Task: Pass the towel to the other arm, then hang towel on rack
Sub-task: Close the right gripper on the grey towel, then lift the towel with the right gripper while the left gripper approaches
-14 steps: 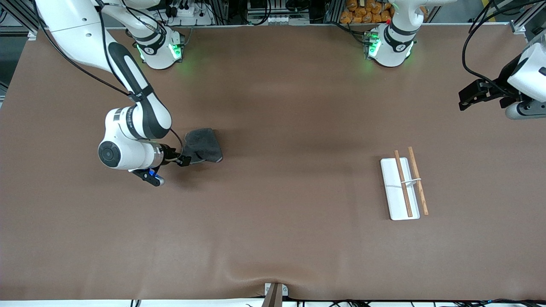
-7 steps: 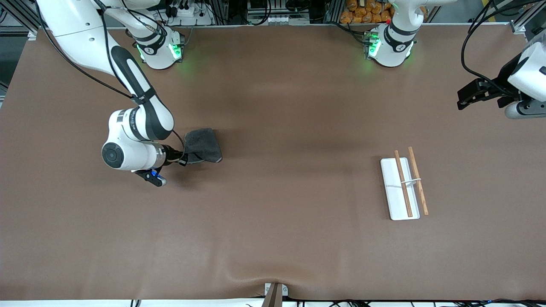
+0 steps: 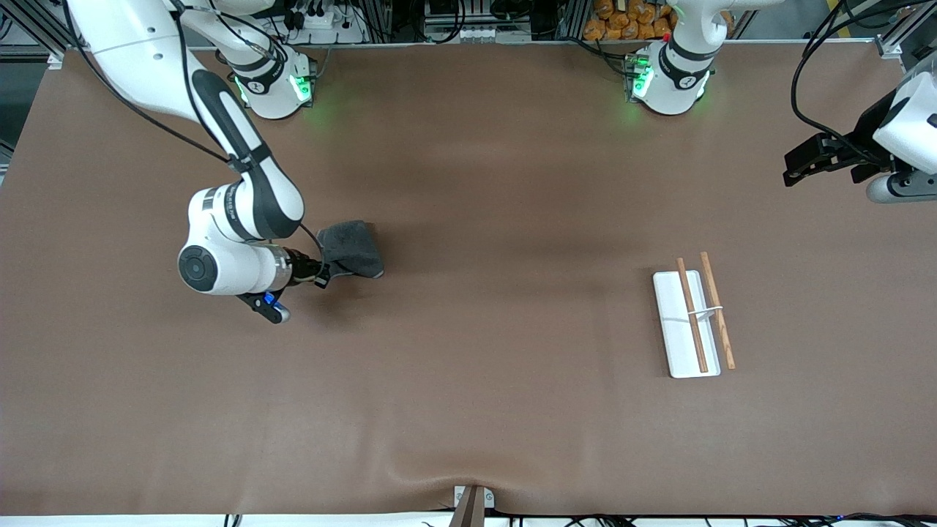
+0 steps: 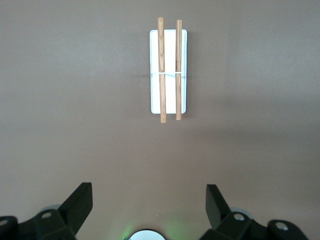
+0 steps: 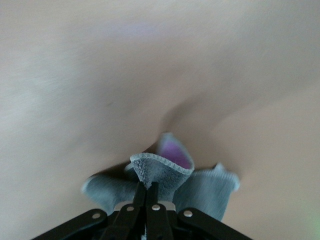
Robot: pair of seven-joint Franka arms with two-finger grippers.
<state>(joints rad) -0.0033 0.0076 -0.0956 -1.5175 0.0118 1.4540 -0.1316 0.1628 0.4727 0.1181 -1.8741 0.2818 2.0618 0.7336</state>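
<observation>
Nearest the front camera, the rack [image 3: 689,322] lies flat on the brown bench [image 3: 468,410] toward the left arm's end, a white rectangular plate with two thin brown wooden rods running lengthwise and a thin white crosspiece joining them near the middle; one rod lies over the plate and the other runs along its edge and overhangs it. The left wrist view shows the same rack [image 4: 168,70] from above, with nothing draped on it. Farther from the front camera and toward the right arm's end, well apart from the rack, is the towel [image 3: 353,250], a small dark grey fuzzy cloth. The right end effector [image 3: 320,275] is at the towel's edge with its fingers pressed together on a fold of the cloth; the right wrist view shows the towel [image 5: 165,180] bunched up between the closed fingertips, its hemmed edge curling upward and the rest spreading to either side. Farthest back, the left end effector [image 3: 804,159] waits in the air over the bench's edge at the left arm's end, its fingers [image 4: 80,202] spread wide and holding nothing.
</observation>
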